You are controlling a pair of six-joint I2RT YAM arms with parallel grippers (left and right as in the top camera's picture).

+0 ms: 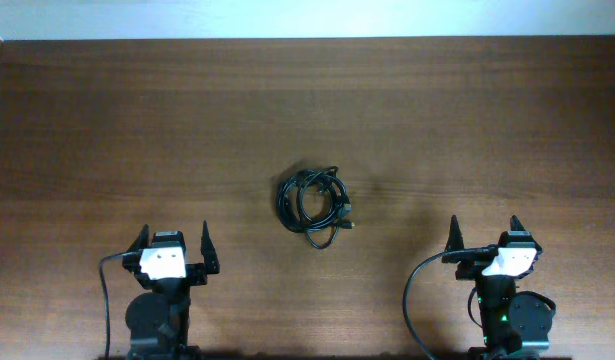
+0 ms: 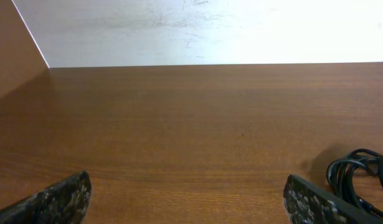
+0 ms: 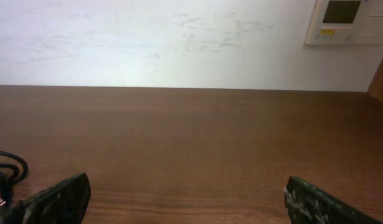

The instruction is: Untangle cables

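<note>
The cables [image 1: 314, 207] lie as a small coiled bundle of thin black cords in the middle of the brown table, with a gold-tipped plug at its lower right. The bundle's edge shows at the right of the left wrist view [image 2: 359, 177] and at the left of the right wrist view [image 3: 4, 177]. My left gripper [image 1: 174, 246] is open and empty at the front left, well short of the bundle. My right gripper [image 1: 485, 233] is open and empty at the front right, also apart from it.
The wooden table [image 1: 137, 130] stretches back to a white wall [image 2: 210, 31]. A white wall panel [image 3: 347, 22] hangs at the upper right of the right wrist view. Thick black arm wires [image 1: 412, 290] curve beside each arm base.
</note>
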